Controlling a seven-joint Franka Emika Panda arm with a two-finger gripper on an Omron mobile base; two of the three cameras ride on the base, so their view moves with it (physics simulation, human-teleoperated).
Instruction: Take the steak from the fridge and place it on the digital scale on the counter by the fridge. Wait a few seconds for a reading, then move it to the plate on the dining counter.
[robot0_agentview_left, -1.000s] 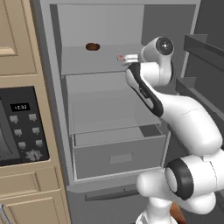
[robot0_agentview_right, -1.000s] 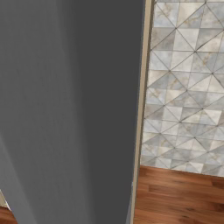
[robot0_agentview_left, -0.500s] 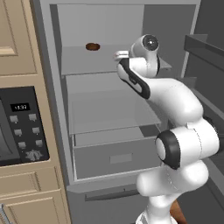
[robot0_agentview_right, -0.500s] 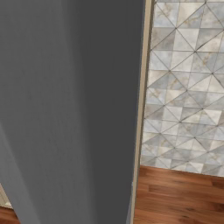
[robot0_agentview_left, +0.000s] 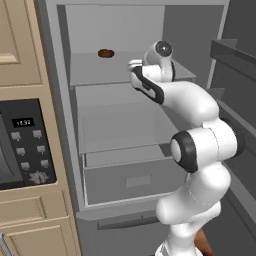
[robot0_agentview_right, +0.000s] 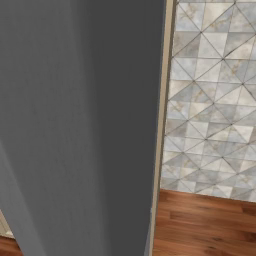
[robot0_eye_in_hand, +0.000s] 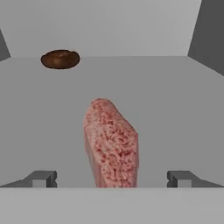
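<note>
Steak (robot0_eye_in_hand: 111, 146) lies on the pale grey upper shelf (robot0_eye_in_hand: 175, 105) of the fridge (robot0_agentview_left: 120, 115), seen closest through the hand view, where it stretches away from the camera as a pinkish-red slab with paler grain. It sits between the two dark finger tips of the gripper (robot0_eye_in_hand: 112, 178), which stand wide apart at either side; one tip (robot0_eye_in_hand: 41, 178) is well to the left of the meat and the other (robot0_eye_in_hand: 181, 178) well to the right, and neither touches it. The jaws are spread, with nothing clamped. Farther back on the same shelf, off to the left and well apart from the meat, rests a dark brown round doughnut (robot0_eye_in_hand: 60, 59), close to the rear wall. From the left base view the white arm (robot0_agentview_left: 200, 150) rises from the lower right and reaches into the open fridge at upper-shelf height, its hand above the lower shelf and the grey drawer (robot0_agentview_left: 132, 180). The doughnut (robot0_agentview_left: 105, 53) shows there too, left of the hand. Beige cabinets with a dark control panel (robot0_agentview_left: 25, 142) stand left of the fridge.
</note>
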